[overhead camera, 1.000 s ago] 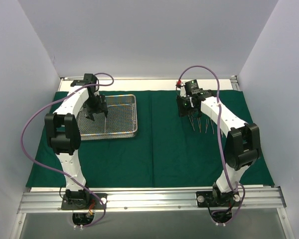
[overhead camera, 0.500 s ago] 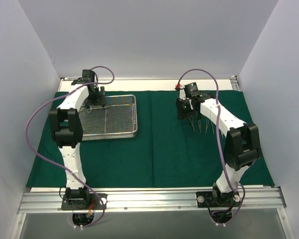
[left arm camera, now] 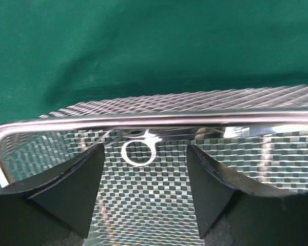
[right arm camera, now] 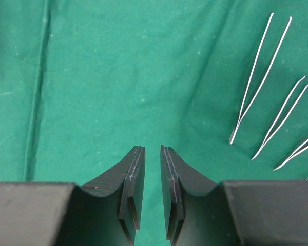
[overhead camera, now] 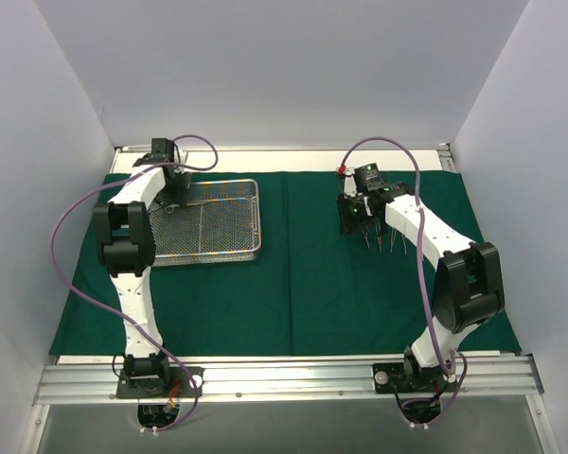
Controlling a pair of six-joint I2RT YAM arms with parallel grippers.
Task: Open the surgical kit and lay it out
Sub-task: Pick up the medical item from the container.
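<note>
Green cloth (overhead camera: 312, 284), one; mesh tray (overhead camera: 218, 257), one.

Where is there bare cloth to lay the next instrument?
Free: the middle strip of dark green cloth between the silver wire-mesh tray and the right gripper; also the near band in front of both. Crowded: just right of that gripper, where slim steel forceps lie in a row, and the tray's far-left corner, under the open left gripper.
</note>
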